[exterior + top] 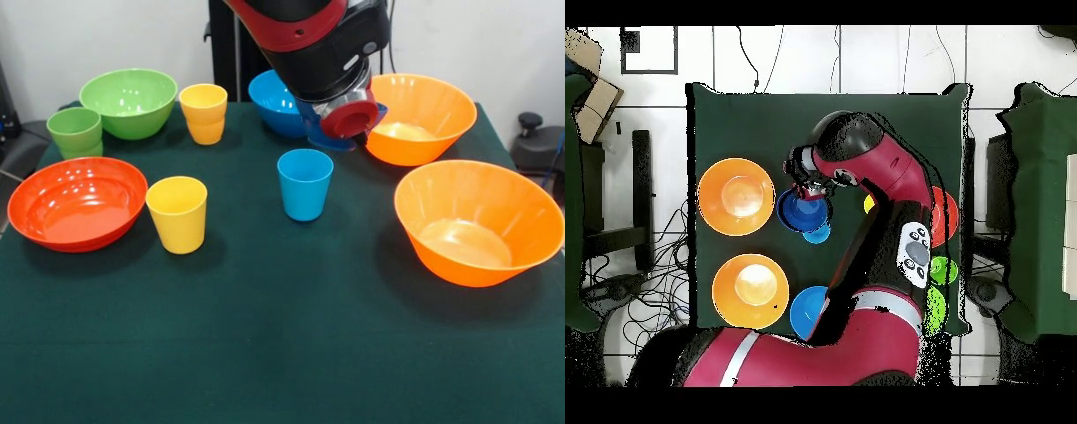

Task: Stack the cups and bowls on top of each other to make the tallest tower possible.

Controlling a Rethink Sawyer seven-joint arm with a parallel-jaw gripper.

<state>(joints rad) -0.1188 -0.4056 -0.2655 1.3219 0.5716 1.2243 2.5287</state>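
Observation:
My gripper (pixel 351 132) hangs over the middle of the table and is shut on the small dark blue bowl (pixel 316 132), which it holds tilted above the cloth. From overhead the gripper (pixel 808 192) grips that bowl (pixel 800 212) at its rim, beside the light blue cup (pixel 819 236). The light blue cup (pixel 305 184) stands upright just behind that bowl. The light blue bowl (pixel 272 102) sits behind the arm. Two orange bowls (pixel 415 119) (pixel 477 221) sit to the right. The red-orange bowl (pixel 78 203), two yellow cups (pixel 177 214) (pixel 203 113), the green bowl (pixel 128 102) and the green cup (pixel 75 131) sit to the left. No tower shows.
A dark green cloth (pixel 282 353) covers the table. In the overhead view the arm (pixel 885 200) hides much of the side with the red-orange and green pieces. Chairs and cables lie around the table.

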